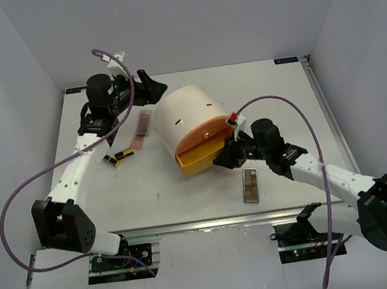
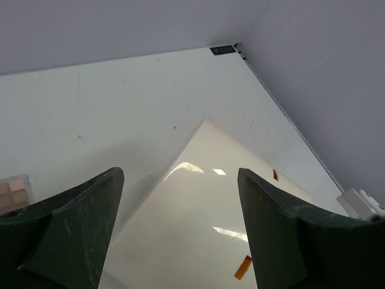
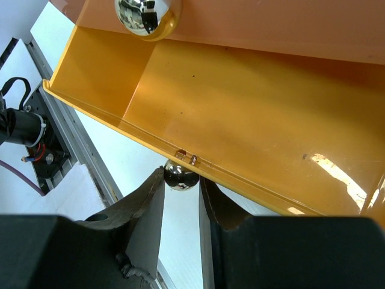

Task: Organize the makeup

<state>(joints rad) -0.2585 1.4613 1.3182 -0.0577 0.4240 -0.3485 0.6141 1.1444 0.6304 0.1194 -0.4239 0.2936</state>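
The cream cylinder (image 1: 183, 111) lies on the table with its yellow drawer (image 1: 197, 161) pulled out and empty inside (image 3: 240, 102). My right gripper (image 1: 219, 161) is shut on the drawer's chrome knob (image 3: 180, 176), with the jaws closed on either side of it (image 3: 181, 180). My left gripper (image 1: 153, 89) is open, its jaws wide apart over the cylinder's back (image 2: 180, 176), holding nothing. A pink palette (image 1: 143, 129) lies left of the cylinder; its corner shows in the left wrist view (image 2: 12, 192). A brown palette (image 1: 250, 185) lies in front. Two gold-and-black bars (image 1: 119, 157) lie left. No sponges show.
The drawer above the yellow one has its own chrome knob (image 3: 147, 15). White walls enclose the table on the left, back and right (image 1: 351, 38). The table's metal front rail (image 1: 211, 222) runs between the arm bases. Purple cables loop over both arms.
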